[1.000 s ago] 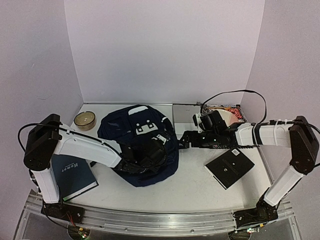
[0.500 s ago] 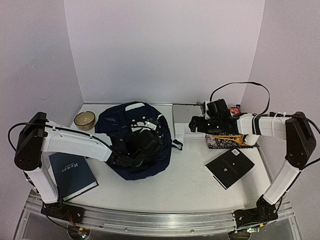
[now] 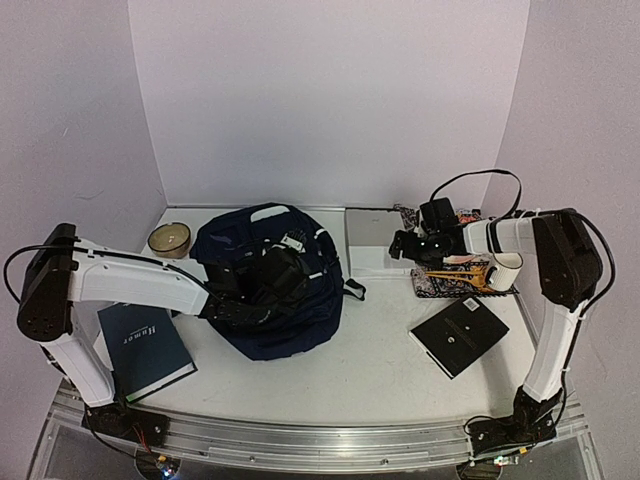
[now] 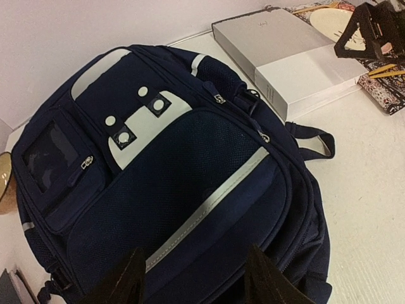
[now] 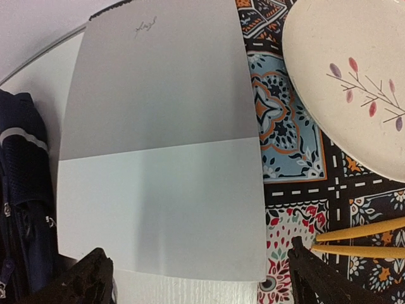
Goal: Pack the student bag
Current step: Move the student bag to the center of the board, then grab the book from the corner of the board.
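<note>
The student bag (image 3: 265, 300), navy blue with white stripe and patches, lies left of the table's middle, front pocket facing up (image 4: 158, 183). My left gripper (image 3: 278, 272) hovers just over its lower front, jaws apart with only fabric showing between them (image 4: 195, 253). Open wide, my right gripper (image 3: 402, 245) hangs over the near edge of a flat grey-white book (image 5: 158, 158), which lies right of the bag (image 3: 365, 245). Its fingers straddle the book's width without touching it (image 5: 197, 250).
A patterned mat (image 5: 291, 145) at the back right carries a cream plate (image 5: 354, 82), yellow chopsticks (image 5: 361, 231) and a white mug (image 3: 503, 270). A black notebook (image 3: 460, 335) lies at the front right, a dark blue hardcover (image 3: 145, 345) at the front left, a small bowl (image 3: 168, 238) at the back left.
My right gripper has drawn back from the bag's right side to above the grey-white book. The left gripper shifted up over the bag, which now sits more bunched and further back.
</note>
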Robot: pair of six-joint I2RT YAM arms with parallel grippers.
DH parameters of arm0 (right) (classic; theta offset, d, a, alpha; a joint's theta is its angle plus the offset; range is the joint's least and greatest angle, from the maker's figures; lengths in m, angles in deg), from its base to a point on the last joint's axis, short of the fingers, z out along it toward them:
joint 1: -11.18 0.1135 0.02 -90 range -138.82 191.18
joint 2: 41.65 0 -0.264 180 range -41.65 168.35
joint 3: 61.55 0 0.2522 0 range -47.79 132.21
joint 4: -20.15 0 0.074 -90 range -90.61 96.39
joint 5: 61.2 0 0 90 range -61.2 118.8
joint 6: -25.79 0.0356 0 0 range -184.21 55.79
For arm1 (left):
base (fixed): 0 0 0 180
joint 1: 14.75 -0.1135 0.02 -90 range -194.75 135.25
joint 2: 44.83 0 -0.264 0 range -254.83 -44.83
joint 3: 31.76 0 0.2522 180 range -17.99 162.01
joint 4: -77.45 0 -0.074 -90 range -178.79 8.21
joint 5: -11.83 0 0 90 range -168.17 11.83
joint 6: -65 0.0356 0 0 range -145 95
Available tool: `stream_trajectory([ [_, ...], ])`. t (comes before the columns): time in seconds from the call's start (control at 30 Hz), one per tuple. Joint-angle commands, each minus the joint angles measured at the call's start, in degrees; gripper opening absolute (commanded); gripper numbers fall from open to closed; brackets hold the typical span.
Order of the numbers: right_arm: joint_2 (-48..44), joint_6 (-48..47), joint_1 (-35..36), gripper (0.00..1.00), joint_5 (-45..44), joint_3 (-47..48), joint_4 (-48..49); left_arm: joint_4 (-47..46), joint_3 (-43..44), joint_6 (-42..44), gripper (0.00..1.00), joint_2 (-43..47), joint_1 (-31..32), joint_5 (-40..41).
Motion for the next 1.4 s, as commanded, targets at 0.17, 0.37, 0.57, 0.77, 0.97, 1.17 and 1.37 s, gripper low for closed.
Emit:
stream_trajectory([
  [0.17,6.11,-0.43,-1.40,0.83,10.95,6.29,-0.79,-1.93,-3.26,-4.33,0.60,4.40,-2.39,-5.46],
  [0.37,6.25,1.19,-1.41,0.63,17.17,5.96,2.09,-2.56,-4.12,-4.88,0.61,4.99,-3.04,-6.38],
  [0.57,6.59,5.18,-1.41,0.42,21.74,5.11,6.76,-3.15,-4.39,-5.25,0.61,4.32,-3.18,-8.11],
  [0.77,6.98,9.22,-1.38,0.11,24.77,4.37,10.28,-3.53,-4.69,-5.66,0.61,4.39,-3.21,-9.16],
  [0.97,4.03,12.23,-1.46,0.00,25.91,2.02,12.82,-4.68,-5.96,-6.37,0.61,6.03,-3.48,-9.44],
  [1.17,-2.28,14.48,-1.70,0.00,26.17,-2.27,15.14,-8.54,-9.58,-8.78,0.63,9.91,-6.78,-13.16],
  [1.37,-10.82,15.07,-1.90,0.00,24.01,-8.33,16.13,-13.25,-13.77,-11.97,0.69,15.06,-9.30,-15.23],
])
